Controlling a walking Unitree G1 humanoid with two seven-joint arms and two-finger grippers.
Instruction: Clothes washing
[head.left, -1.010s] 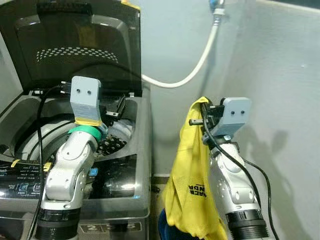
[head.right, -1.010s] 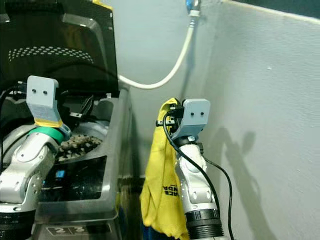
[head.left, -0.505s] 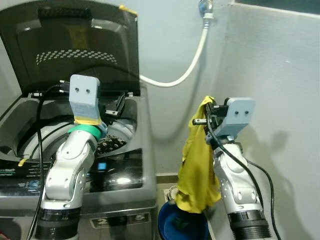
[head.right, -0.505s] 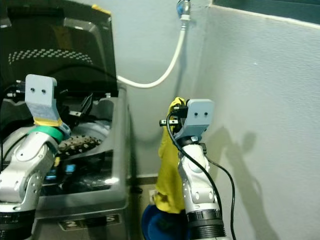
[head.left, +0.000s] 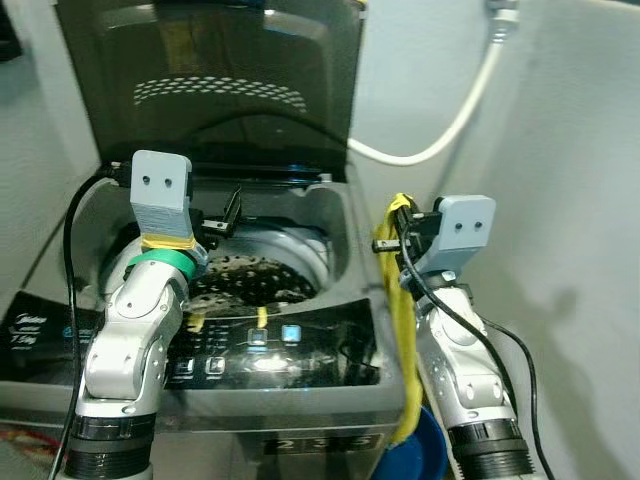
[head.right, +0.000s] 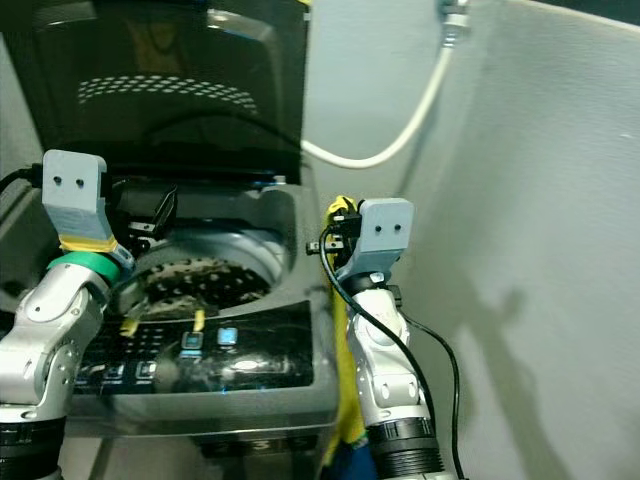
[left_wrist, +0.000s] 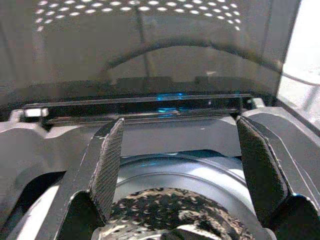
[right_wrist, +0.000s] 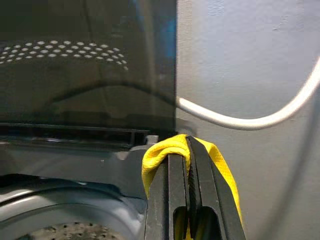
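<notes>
The step in hand looks to be loading: the right end effector (head.left: 388, 243) is clamped on the top fold of a bright yellow cloth garment (head.left: 405, 340), which hangs down just outside the right edge of the grey top-loading washing machine (head.left: 330, 385), its tail reaching a blue plastic tub (head.left: 425, 455) on the floor. The left end effector (left_wrist: 180, 175) hovers with fingers spread wide and nothing between them, above the left part of the perforated steel drum (head.left: 255, 280). The dark tinted lid (head.left: 220, 80) stands raised at the rear edge.

Next, I judge, the right arm must swing leftwards over the machine's right rim and lift enough for the hanging cloth to clear it, then let go above the drum.

The lit control panel (head.left: 260, 340) runs along the front edge. Pale grey walls form a corner behind, with a white water hose (head.left: 455, 115) curving down from a tap to the machine's back
</notes>
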